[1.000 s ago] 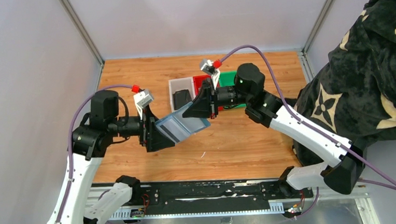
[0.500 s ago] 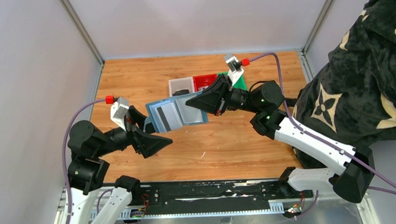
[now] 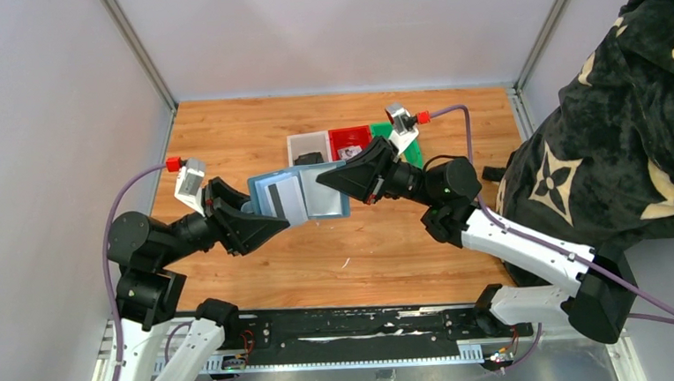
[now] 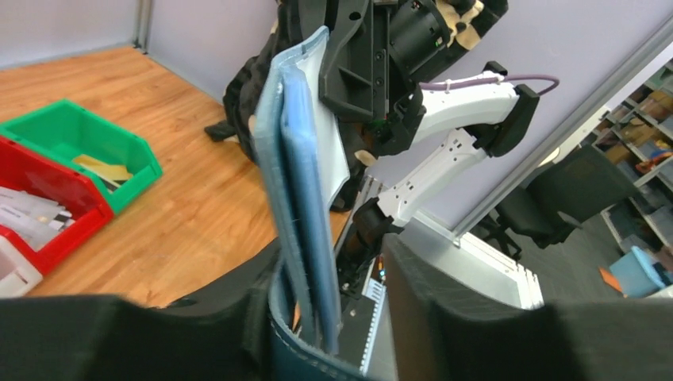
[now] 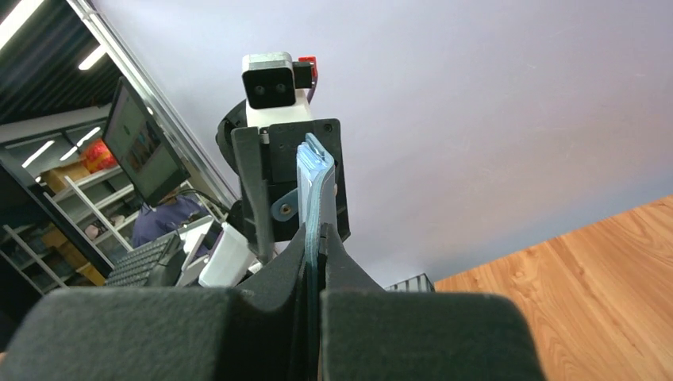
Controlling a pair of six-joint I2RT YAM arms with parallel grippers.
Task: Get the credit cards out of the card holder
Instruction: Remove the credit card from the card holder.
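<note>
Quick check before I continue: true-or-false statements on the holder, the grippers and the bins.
The card holder lies in a bin. False: it hangs open above the table.
The right gripper is shut on the holder's edge. True.
No card shows in the holder. False: a striped card sits in the half nearer the left gripper.
In the top view, the green bin is right of the red bin. True.

One card holder, one card; three bins: grey, red, green.
</note>
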